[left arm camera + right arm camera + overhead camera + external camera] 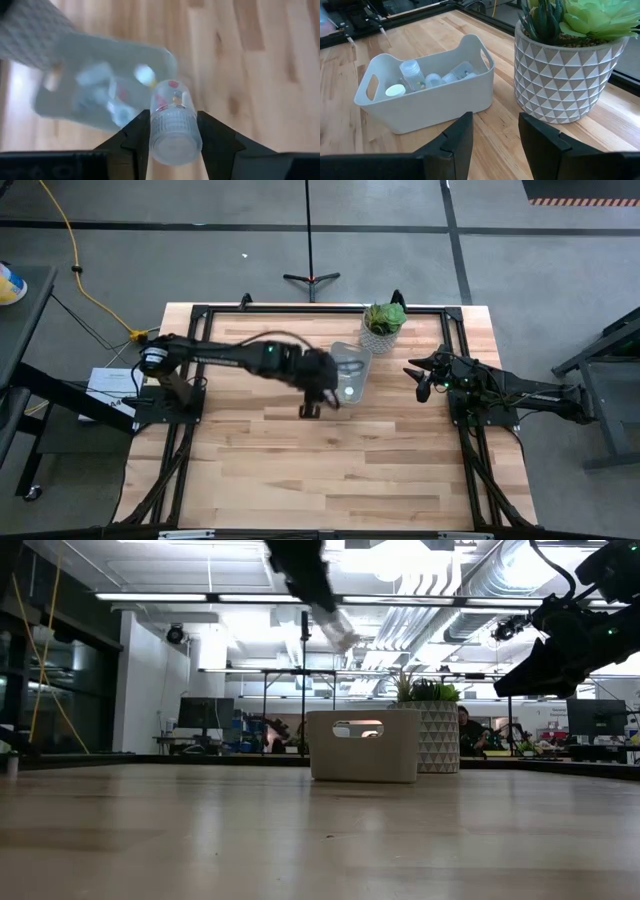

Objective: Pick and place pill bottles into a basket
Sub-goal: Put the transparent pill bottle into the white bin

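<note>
Left end effector (172,131) clamped on small clear white-capped pill bottle (172,122), label unreadable, above off-white opaque plastic basket (60,102) with blurred bottles, right end effector (495,137) parted, empty.

The high view looks straight down on the whole table (300,450), taking in both arms from well above. The low view sits at table-top level and faces across the wood into the room beyond, with the basket (362,745) and the plant pot (435,738) mid-distance. The left wrist view looks steeply down, close over the basket (100,85). The right wrist view looks forward and slightly down, near the basket (427,85) and pot (567,75). All four share the basket.
</note>
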`<state>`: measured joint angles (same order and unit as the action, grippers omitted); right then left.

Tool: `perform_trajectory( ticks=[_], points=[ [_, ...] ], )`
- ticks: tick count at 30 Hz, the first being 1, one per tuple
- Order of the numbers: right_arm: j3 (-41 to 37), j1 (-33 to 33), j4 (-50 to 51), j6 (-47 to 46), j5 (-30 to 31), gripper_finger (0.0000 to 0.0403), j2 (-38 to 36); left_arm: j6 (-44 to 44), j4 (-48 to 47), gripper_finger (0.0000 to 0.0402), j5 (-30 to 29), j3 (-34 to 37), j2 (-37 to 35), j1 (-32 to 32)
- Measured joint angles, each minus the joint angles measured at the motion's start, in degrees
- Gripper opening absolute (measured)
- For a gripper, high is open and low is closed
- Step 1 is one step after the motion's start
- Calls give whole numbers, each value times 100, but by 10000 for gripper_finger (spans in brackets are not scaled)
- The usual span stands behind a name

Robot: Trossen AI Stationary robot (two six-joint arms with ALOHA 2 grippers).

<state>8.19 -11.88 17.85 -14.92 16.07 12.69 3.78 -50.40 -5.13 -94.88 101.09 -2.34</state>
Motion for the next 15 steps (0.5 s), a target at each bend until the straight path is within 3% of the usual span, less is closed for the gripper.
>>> perform_trajectory(
  ticks=[5,15],
  points=[
    [0,1,32,0,7,149,-2,497,206,171,53,-321,327,310],
    [2,0,119,-2,36,149,96,954,-693,172,166,-1368,1322,622]
  ],
)
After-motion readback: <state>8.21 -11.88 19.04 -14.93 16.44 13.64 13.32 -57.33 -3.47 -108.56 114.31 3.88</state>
